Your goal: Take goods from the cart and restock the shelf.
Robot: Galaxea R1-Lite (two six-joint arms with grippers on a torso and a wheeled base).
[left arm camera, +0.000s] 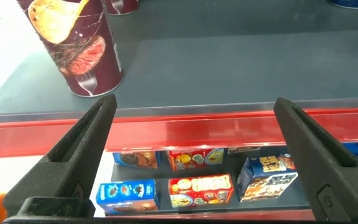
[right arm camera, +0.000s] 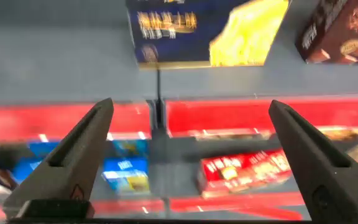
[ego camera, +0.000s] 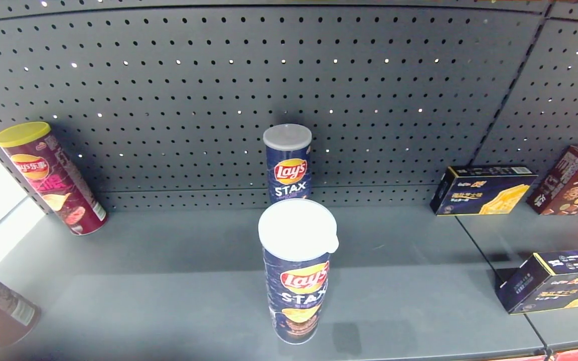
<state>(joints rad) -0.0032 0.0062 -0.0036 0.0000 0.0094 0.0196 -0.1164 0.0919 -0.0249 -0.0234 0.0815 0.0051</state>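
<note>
Head view: grey shelf (ego camera: pixel 168 260), pegboard back (ego camera: pixel 219 75)

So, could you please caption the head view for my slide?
Front blue crisp can and rear blue crisp can aligned on the grey shelf.

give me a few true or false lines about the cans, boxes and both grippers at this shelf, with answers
1. The front blue can and rear blue can stand upright on the shelf, one behind the other. True.
2. The rear blue can has a yellow lid. False: its lid is pale; the yellow lid is on the maroon can at the left.
3. The left gripper is shut on a can. False: it is open and empty.
4. The right gripper is open and empty. True.
5. A dark blue box lies at the shelf's back right. True.
</note>
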